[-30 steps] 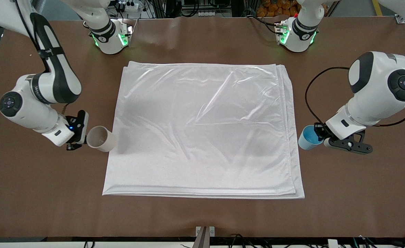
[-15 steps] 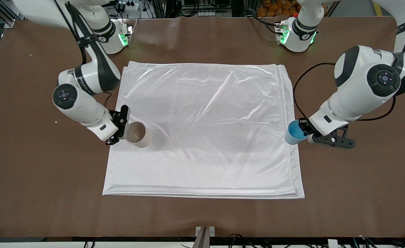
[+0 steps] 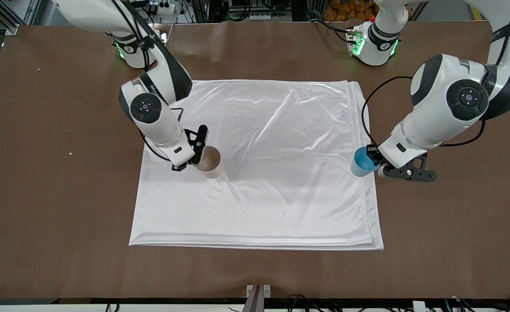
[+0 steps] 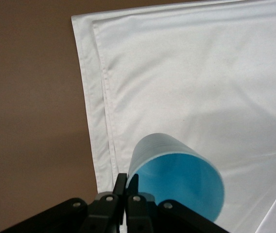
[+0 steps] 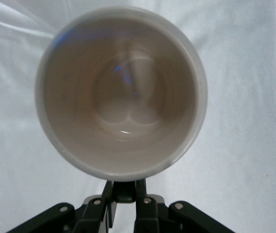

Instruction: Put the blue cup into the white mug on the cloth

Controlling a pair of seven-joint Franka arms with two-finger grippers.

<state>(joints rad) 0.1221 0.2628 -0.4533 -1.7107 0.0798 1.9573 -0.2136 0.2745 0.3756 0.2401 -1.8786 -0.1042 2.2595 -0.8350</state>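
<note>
Two Franka arms worked over a brown table (image 3: pixel 42 195), each carrying a cup above a large, shiny white cloth (image 3: pixel 272 190), folded in layers and lightly wrinkled, which lay flat at the table's middle.

The left gripper (image 3: pixel 372 161) was clamped on the blue cup (image 3: pixel 360 161), pinching its wall near the rim. The cup, light blue inside and out, tapered and without a handle, hung over the cloth's edge toward the left arm's end of the table. It was tilted, its long axis slanting and its open mouth turned up toward the wrist camera, where the fingers (image 4: pixel 121 191) showed closed against its rim, with the cloth's layered hem below.

The right gripper (image 3: pixel 194 163) was shut on the white mug (image 3: pixel 208 162), gripping it by its wall at the rim. The mug, cream-white and round with a pale interior, was held over the cloth toward the right arm's end. In the right wrist view its mouth (image 5: pixel 122 94) faced the camera squarely, its long axis running along the line of sight, its rim just above the closed fingers (image 5: pixel 110 204).

Lettering on the right arm's forearm (image 3: pixel 153 89) could not be read. Neither cup showed any label.
</note>
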